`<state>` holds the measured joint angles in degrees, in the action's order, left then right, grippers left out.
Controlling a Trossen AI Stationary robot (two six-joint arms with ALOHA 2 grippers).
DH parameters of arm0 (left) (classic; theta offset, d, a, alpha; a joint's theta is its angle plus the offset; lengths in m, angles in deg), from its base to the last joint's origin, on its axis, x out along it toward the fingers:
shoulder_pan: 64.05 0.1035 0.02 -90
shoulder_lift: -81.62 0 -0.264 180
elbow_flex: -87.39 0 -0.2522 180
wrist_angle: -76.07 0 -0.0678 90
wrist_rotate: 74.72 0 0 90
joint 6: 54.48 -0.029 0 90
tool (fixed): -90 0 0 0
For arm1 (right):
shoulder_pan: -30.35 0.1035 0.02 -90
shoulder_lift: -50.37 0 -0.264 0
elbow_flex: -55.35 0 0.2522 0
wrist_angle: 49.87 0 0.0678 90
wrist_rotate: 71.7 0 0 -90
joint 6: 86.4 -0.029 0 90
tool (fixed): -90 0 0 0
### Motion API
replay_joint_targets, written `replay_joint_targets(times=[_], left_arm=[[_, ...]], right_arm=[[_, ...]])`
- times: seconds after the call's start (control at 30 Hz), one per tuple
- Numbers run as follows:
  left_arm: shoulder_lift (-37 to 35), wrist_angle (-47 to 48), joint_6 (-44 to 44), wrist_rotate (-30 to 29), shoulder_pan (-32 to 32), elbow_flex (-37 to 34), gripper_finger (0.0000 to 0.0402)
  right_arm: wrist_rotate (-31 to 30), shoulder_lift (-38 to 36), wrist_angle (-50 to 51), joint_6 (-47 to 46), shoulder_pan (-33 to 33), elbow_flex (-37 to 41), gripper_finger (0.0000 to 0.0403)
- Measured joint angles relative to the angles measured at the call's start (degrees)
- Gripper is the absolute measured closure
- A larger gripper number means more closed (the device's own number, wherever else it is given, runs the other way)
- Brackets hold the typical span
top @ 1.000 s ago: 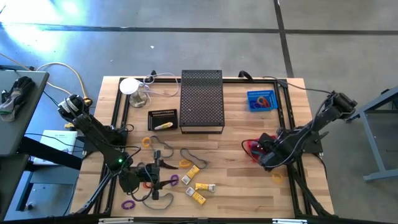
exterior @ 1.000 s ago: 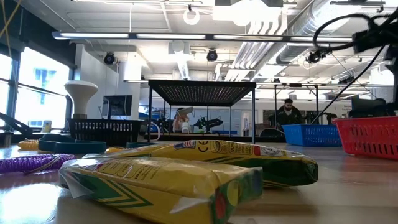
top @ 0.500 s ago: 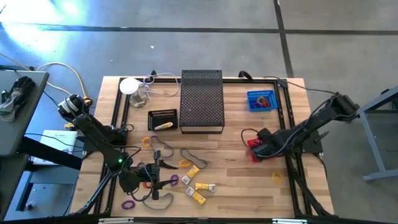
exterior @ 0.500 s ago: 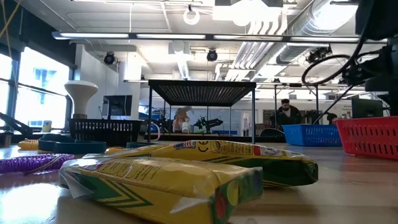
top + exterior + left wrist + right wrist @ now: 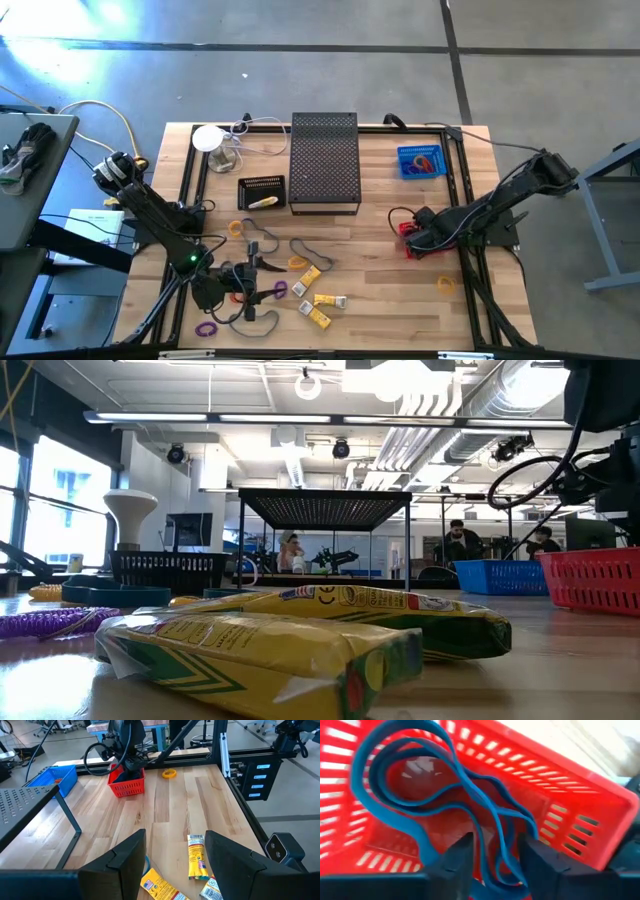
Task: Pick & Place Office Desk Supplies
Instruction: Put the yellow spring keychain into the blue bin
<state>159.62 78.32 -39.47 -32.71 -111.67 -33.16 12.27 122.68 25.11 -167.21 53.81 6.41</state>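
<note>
A: Largest first: what surrounds the work?

B: A concrete floor and an open workshop with ceiling ducts; seated people (image 5: 461, 543) show far behind. The wooden table (image 5: 380, 300) carries a black mesh stand (image 5: 324, 160), a blue basket (image 5: 420, 161), a black tray (image 5: 262, 191) and a red basket (image 5: 412, 238).

A: The right arm?

B: The right gripper (image 5: 493, 855) hangs in the mouth of the red basket. Its fingers (image 5: 456, 857) stand a little apart, with a strand of the blue rubber bands (image 5: 445, 795) running through the gap; whether they pinch it cannot be told. The bands lie looped against the basket's floor and wall.

A: The left arm?

B: The left gripper (image 5: 175, 852) waits well above the table's near-left part, fingers (image 5: 127, 857) wide apart and holding nothing.

A: The remaining supplies?

B: Yellow packets (image 5: 195, 861) lie just ahead of the left gripper, close together. Dark band loops (image 5: 310, 252) sprawl near them, with a purple ring (image 5: 206, 328) toward the near edge, an orange ring (image 5: 236, 228) near the black tray, and a yellow ring (image 5: 445, 285) alone beside the red basket.
</note>
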Motion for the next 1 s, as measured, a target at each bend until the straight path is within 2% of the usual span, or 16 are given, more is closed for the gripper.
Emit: replay_joint_targets(times=[0.17, 0.43, 0.6, 0.73, 0.83, 1.0], left_arm=[[0.0, 0.0, 0.0, 0.0, 0.2, 0.0, 0.0203], [0.0, 0.3, 0.0, 0.0, 0.3, 0.0, 0.0203], [0.0, 0.3, 0.0, 0.0, 0.3, 0.0, 0.0203], [0.0, 0.4, 0.0, 0.0, 0.3, 0.0, 0.0203], [0.0, 0.8, 0.0, 0.0, 0.2, 0.0, 0.0203], [0.0, 1.6, 0.0, 0.0, 0.1, 0.0, 0.0203]], right_arm=[[0.3, -0.8, 1.6, 1.8, 0.0, -1.3, 0.0237], [-5.3, -2.9, 10.7, 2.7, 0.2, -8.5, 0.0239], [-2.3, -3.0, 11.9, 4.6, 0.9, -12.6, 0.024], [4.2, -3.1, 3.6, 3.8, 3.4, -13.3, 0.024], [8.9, -3.0, -5.7, -0.6, 6.7, -13.3, 0.0241], [9.1, -1.4, -17.3, -8.2, 12.5, -13.3, 0.0241]])
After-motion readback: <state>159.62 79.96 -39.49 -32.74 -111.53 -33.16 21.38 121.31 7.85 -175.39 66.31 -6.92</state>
